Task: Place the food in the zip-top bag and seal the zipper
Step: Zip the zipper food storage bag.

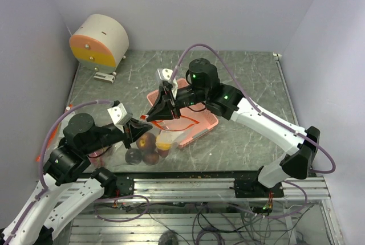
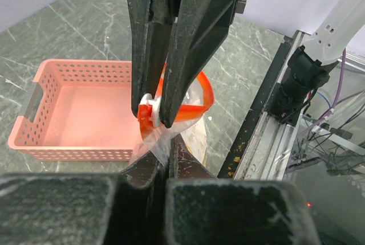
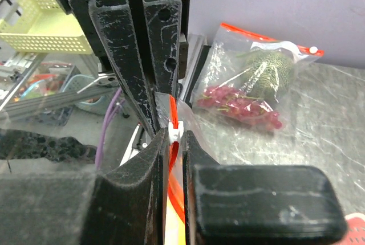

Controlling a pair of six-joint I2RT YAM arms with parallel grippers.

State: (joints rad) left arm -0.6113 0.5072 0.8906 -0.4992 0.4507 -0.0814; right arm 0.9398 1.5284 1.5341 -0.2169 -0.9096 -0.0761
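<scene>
Four pieces of the food (image 1: 149,148), at least, are lying inside the zip-top bag (image 2: 191,137): a reddish-brown fruit, an orange-yellow one and two dark round pieces. They are showing through the clear plastic close to the near edge of the table (image 1: 245,85) in the overhead view. Loading is reading as done or nearly done. You are not getting proof that every piece is in, because the arms are hiding part of the bag.

Your left gripper (image 2: 168,155) is clamping the clear plastic at the bag's corner, just under the mouth. Your right gripper (image 2: 155,114) is pinching the zipper (image 2: 206,94) at its white slider (image 2: 147,102), with its tips almost meeting the left one's. Together they are holding that corner up beside the pink basket (image 2: 80,71), with the plastic hanging below.

Sealing is the part remaining. Beyond the slider the orange-red strip is bowing out in an open loop, so the mouth is appearing unsealed along most of its length. You are likely needing the slider drawn along the whole strip while the left grip is anchoring the corner.

One second bag (image 3: 256,85), carrying red grapes and a green piece, is lying on the table close beside the first. Its strip is looking closed, though you cannot be sure.
</scene>
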